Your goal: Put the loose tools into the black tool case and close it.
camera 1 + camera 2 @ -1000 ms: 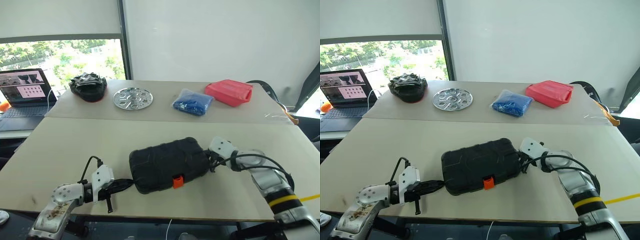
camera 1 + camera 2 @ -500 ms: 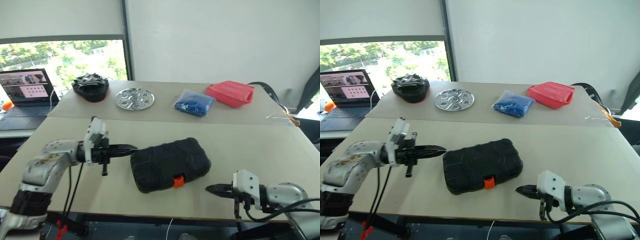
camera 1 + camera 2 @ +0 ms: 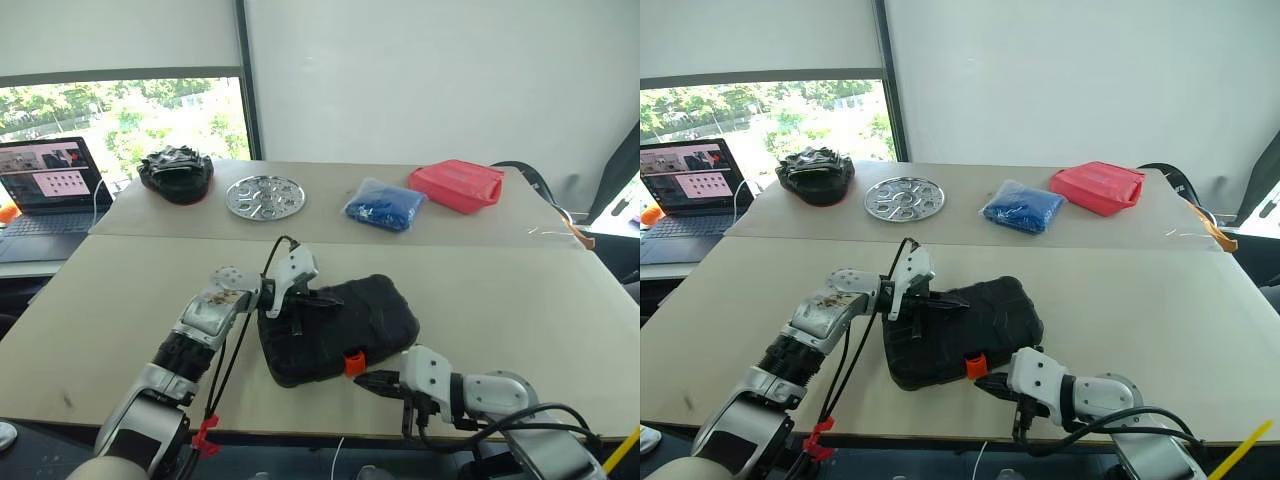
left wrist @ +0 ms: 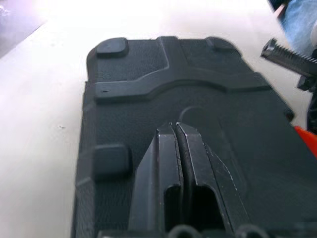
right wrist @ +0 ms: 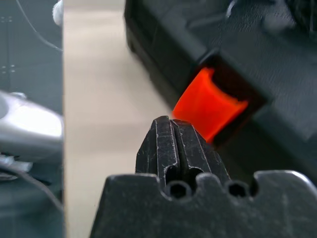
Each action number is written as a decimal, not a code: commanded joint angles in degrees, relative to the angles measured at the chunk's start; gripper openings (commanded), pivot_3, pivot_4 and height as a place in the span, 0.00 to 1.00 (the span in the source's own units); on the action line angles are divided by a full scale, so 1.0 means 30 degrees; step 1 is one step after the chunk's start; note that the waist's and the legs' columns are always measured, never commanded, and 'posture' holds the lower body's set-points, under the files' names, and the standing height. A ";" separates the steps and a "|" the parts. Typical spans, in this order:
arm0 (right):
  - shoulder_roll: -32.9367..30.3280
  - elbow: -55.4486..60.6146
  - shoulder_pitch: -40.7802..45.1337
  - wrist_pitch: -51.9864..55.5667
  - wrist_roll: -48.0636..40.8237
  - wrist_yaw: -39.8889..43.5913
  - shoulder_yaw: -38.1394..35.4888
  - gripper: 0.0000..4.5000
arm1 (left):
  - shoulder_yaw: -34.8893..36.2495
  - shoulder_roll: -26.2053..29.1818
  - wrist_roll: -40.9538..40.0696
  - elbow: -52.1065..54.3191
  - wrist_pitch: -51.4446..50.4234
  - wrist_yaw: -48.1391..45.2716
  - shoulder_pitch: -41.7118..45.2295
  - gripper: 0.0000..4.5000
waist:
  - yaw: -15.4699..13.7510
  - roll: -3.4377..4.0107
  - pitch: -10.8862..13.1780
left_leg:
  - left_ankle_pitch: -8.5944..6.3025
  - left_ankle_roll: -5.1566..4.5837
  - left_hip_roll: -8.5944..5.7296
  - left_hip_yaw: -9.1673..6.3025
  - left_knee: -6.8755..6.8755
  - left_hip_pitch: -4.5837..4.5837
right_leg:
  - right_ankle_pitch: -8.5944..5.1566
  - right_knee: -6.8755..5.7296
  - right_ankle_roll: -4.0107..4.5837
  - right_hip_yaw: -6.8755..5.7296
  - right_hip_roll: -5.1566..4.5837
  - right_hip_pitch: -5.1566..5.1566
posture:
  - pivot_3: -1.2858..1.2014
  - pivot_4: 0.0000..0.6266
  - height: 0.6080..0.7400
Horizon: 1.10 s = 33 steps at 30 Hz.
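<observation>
While case [image 3: 340,330] lies closed | left gripper [image 3: 335,299] above | right gripper [image 3: 364,380] by latch [image 3: 353,362]

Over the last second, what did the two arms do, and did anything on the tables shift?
The left gripper swung up from the near table edge and now reaches over the lid of the closed black tool case, jaws shut. The right gripper left the case's right end, swept round the front, and now points at the orange latch, jaws shut. The case stayed in place. The red plastic box, blue bag and metal plate stayed put.
</observation>
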<state>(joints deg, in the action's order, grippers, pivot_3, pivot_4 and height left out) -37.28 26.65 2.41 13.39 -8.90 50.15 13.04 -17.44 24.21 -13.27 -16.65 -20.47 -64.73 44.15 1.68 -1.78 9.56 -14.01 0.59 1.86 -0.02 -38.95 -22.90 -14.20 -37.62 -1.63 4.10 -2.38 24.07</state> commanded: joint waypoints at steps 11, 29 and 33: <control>0.0457 -0.1360 0.1505 -0.0478 0.1143 -0.0556 0.0448 0.00 | -0.0795 0.0018 0.1485 0.0398 -0.0763 0.0336 -0.1072 0.03 | -0.0077 0.0000 -0.0006 | 0.0004 0.0002 0.0003 0.0003 -0.0006 0.0103 | -0.0008 -0.0016 -0.0018 0.0003 0.0001 -0.0091 | 0.52 0.24 1.00; 0.1840 -0.1849 0.2151 0.0074 0.0782 -0.0933 -0.0543 0.00 | -0.0782 -0.0044 0.1672 0.0344 -0.0931 0.0829 -0.2169 0.03 | 0.0247 0.0001 -0.0009 | 0.0003 0.0004 0.0009 -0.0004 0.0004 0.0321 | -0.0080 -0.0003 -0.0137 0.0004 0.0005 -0.0318 | 0.52 0.24 1.00; 0.0766 -0.1179 0.0642 -0.0395 -0.2006 0.0850 -0.2843 0.00 | 0.2786 -0.0171 -0.1124 0.1534 0.1037 0.0287 -0.2681 0.03 | 0.0220 0.0027 -0.0017 | 0.0003 0.0004 0.0006 -0.0004 0.0009 0.0308 | -0.0079 0.0003 -0.0136 0.0006 0.0001 -0.0310 | 0.52 0.24 1.00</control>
<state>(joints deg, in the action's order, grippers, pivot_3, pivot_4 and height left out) -34.00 19.80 4.45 14.21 -9.98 51.28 10.77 -11.75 23.26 -13.43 -13.08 -17.91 -62.16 37.31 2.34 -1.70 9.51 -14.00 0.60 1.88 -0.03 -38.91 -22.04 -14.43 -37.59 -2.03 4.13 -2.40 23.18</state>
